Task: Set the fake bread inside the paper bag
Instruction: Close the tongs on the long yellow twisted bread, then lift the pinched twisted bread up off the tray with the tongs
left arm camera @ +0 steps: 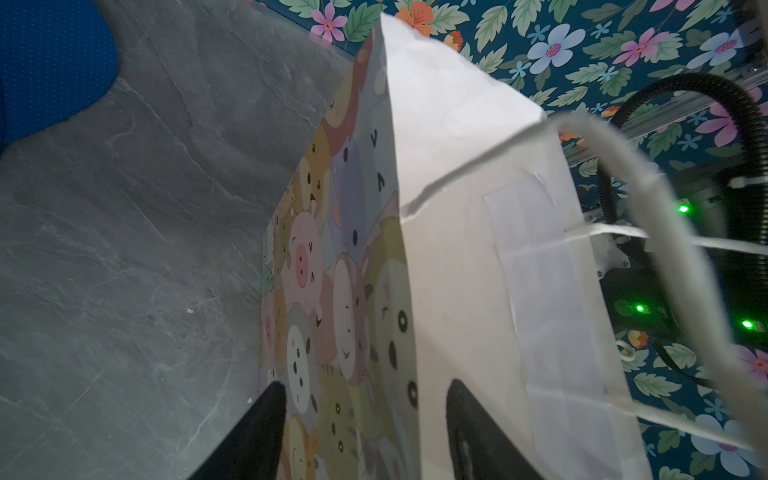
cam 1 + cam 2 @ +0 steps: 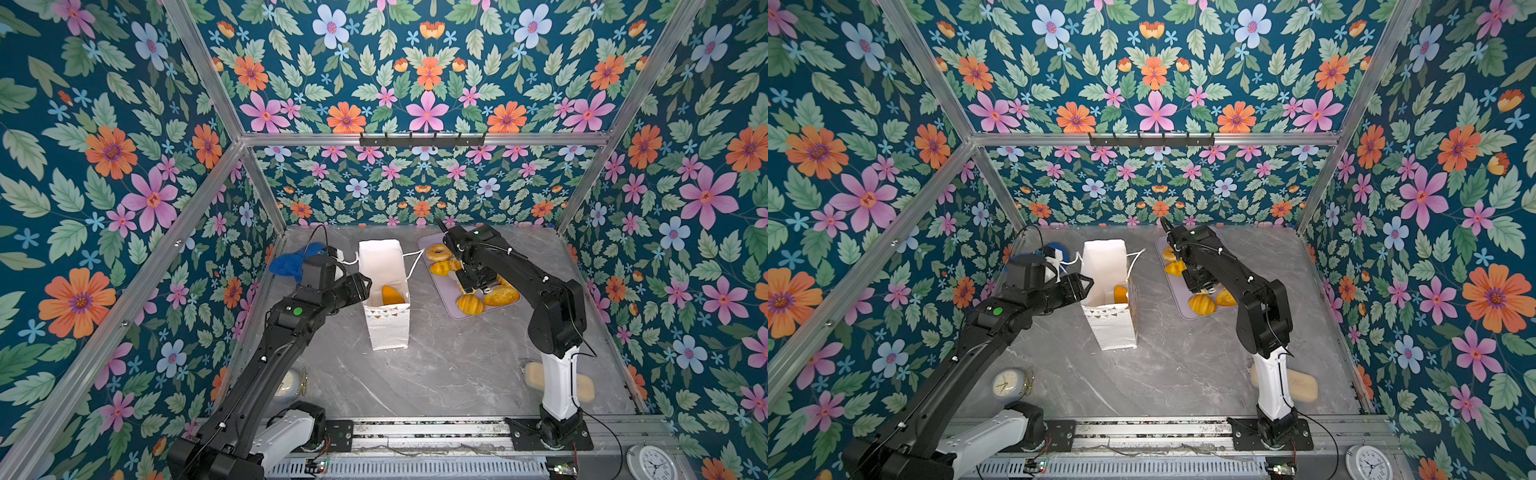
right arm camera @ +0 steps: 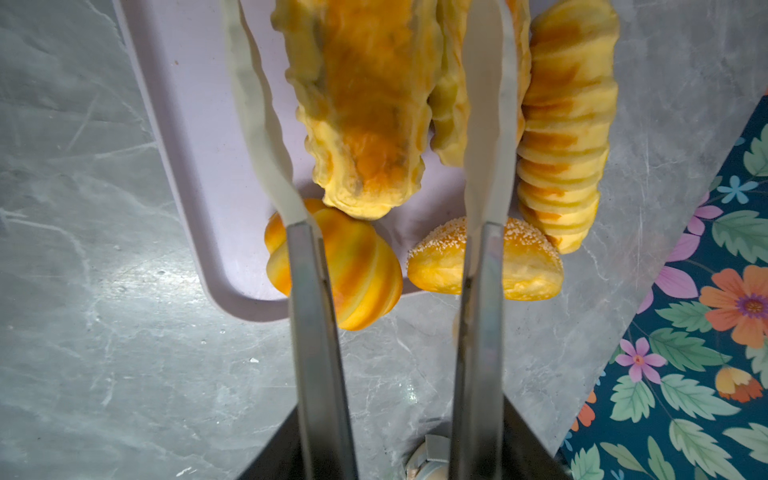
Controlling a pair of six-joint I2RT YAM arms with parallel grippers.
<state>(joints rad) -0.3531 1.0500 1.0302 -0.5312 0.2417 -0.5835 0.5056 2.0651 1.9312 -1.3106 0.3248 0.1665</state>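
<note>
Left jaws: the left gripper (image 2: 361, 286) stands open astride the 9 o'clock wall of the paper bag (image 2: 388, 328), one side outside and one inside. It is steadying the wall rather than pinching it, by my reading.
Right jaws: the right gripper (image 2: 477, 279) is clamped on tongs (image 3: 313, 332), whose pale tips stand apart either side of a long loaf (image 3: 365, 104).
Bread: one orange piece (image 2: 392, 296) lies inside the bag, at 10 o'clock on the desk (image 2: 436, 374). The rest sit on the tray (image 3: 199, 124) at 1 o'clock.
Risk, bag: it is thin paper, tall and narrow. A nudge from the left arm, or a snag on the cord handle (image 1: 648, 178), could tip it or fold its mouth shut.
Risk, loaf: its skin is glossy and bumpy, so smooth tips may slip. One tip lies over a neighbouring loaf beside the ribbed loaf (image 3: 569, 124) and could drag it.
Materials: marbled grey desk; matte lilac tray; round ribbed bun (image 3: 361, 266); seeded bun (image 3: 523, 266); ring bagel (image 2: 430, 254) farthest.
</note>
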